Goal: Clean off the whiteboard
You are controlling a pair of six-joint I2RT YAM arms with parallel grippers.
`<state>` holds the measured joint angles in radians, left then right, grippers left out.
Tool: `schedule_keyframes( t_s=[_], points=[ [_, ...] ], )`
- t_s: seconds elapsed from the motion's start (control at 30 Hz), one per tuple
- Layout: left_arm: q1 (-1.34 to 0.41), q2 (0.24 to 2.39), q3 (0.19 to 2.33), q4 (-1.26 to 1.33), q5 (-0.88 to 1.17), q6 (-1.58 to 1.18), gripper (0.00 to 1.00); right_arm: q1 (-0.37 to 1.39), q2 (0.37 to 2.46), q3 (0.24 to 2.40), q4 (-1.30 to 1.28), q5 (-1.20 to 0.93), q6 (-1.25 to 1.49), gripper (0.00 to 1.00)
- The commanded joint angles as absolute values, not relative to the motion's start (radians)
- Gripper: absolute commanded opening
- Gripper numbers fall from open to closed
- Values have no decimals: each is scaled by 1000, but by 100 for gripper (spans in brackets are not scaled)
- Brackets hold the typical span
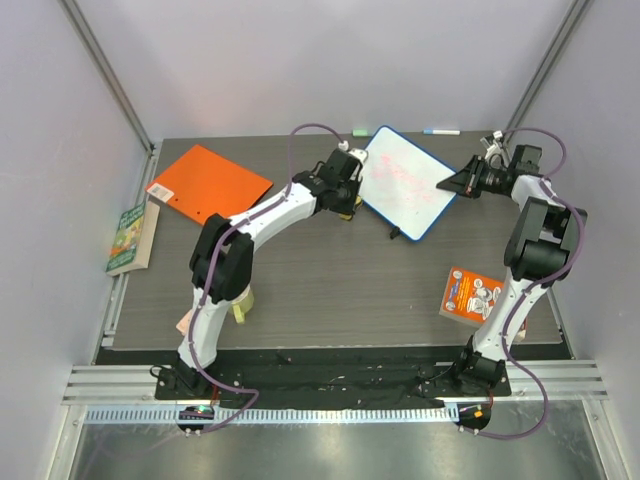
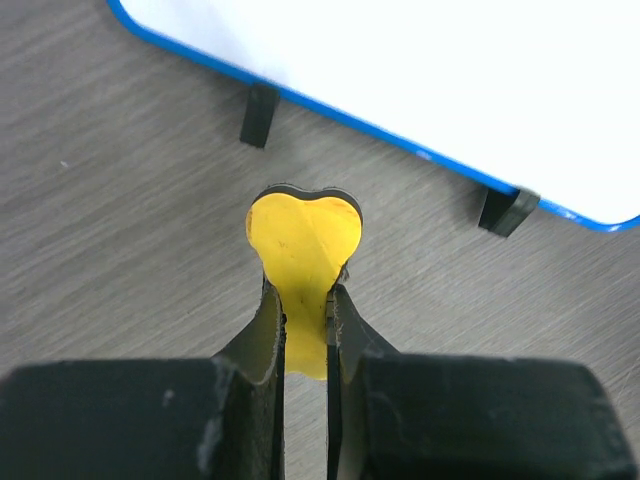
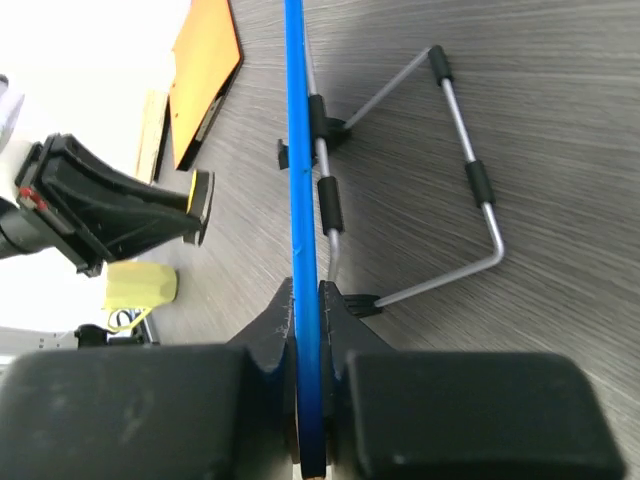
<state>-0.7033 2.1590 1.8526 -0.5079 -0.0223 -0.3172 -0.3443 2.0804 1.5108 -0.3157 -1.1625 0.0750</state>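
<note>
The whiteboard (image 1: pixel 405 180) has a blue rim and faint red marks and stands tilted at the back middle of the table. My right gripper (image 1: pixel 463 181) is shut on its right edge; the right wrist view shows the blue rim (image 3: pixel 300 200) edge-on between the jaws, with a wire stand (image 3: pixel 470 180) behind. My left gripper (image 1: pixel 348 198) is shut on a yellow eraser (image 2: pixel 303 240) just off the board's lower left edge. In the left wrist view the white board (image 2: pixel 450 80) fills the top, with black clips (image 2: pixel 258 112) on its rim.
An orange folder (image 1: pixel 208 183) lies at the back left, a green book (image 1: pixel 130 237) at the left edge. A printed card (image 1: pixel 472 297) lies by the right arm. A yellow object (image 1: pixel 243 305) sits near the left arm. A marker (image 1: pixel 440 131) lies at the back edge.
</note>
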Motion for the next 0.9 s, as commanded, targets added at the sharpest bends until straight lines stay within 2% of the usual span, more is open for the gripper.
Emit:
schedule_keyframes(
  t_s=[0.0, 0.17, 0.47, 0.7, 0.87],
  points=[
    [-693, 2160, 1942, -399, -46, -344, 0, -344, 2071, 1572, -380, -1052, -79, 1],
    [-693, 2230, 1994, -267, -100, -344, 0, -345, 2077, 1589, -504, -1043, -199, 2],
    [-692, 2462, 2290, -213, -133, -363, 0, -345, 2091, 1601, -649, -997, -386, 2],
    [-693, 2517, 2287, -69, -169, -385, 0, -345, 2063, 1565, -701, -1002, -501, 1],
    [-701, 2562, 2295, -5, -62, -425, 0, -342, 2072, 1566, -719, -1005, -522, 2]
  ],
)
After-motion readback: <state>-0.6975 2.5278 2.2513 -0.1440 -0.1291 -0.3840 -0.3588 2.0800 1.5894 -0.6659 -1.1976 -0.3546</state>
